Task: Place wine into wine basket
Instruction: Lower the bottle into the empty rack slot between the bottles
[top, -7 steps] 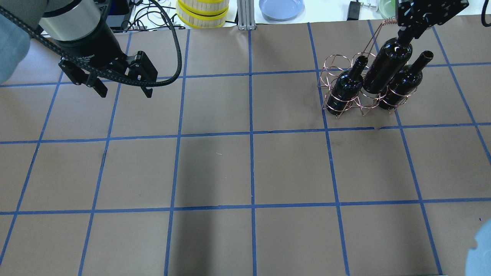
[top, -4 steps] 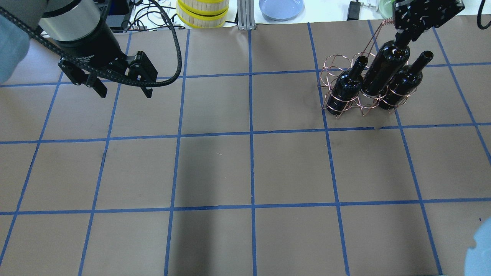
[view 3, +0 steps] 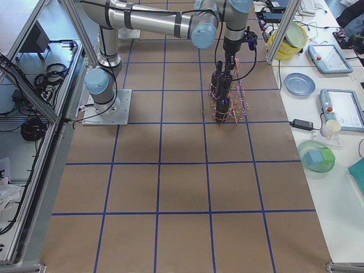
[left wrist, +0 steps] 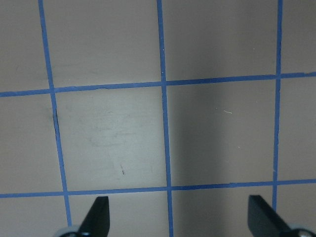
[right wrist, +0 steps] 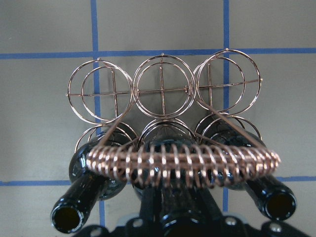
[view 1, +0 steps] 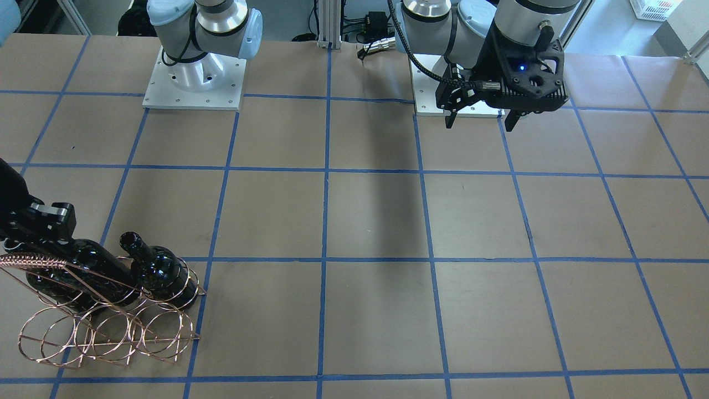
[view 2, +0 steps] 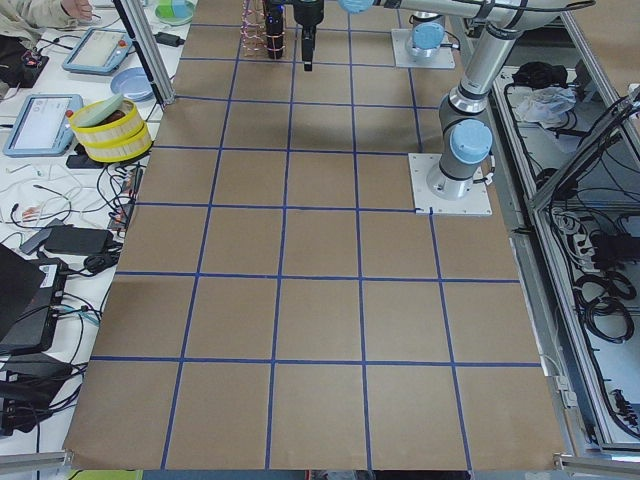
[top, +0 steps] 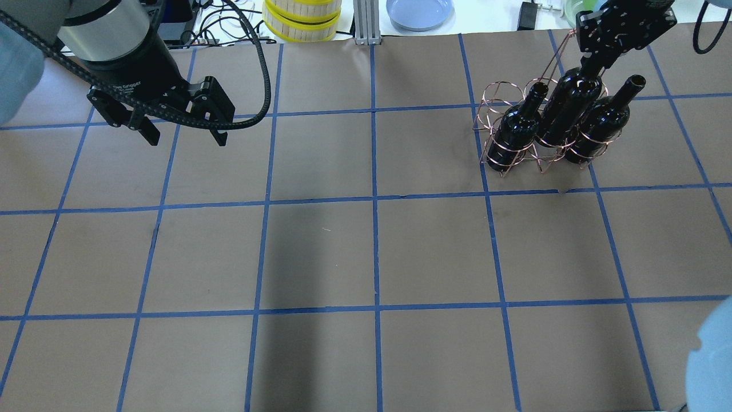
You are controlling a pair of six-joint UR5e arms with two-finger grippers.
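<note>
Right gripper: I see the right gripper (top: 592, 62) clenched on the neck of the glossy near-black glass wine bottle (top: 572, 106), just beside the twisted wire handle (right wrist: 182, 165).
Bottle axis: its long axis runs close to vertical, neck up into the fingers and base down. The gripper hides the mouth from me.
Bottle place: it sits in the middle ring of the copper-coloured thin-wire basket (top: 496, 98), in the row of three nearer the robot. I cannot tell whether its base touches the table.
Neighbours: a second dark bottle (top: 517, 130) and a third dark bottle (top: 603, 123) stand in the rings on either side, necks up.
Left gripper: the left gripper (top: 186, 137) hangs over the brown table with blue tape grid (top: 320, 252), well apart from the basket, its fingers spread wide and grasping nothing.
</note>
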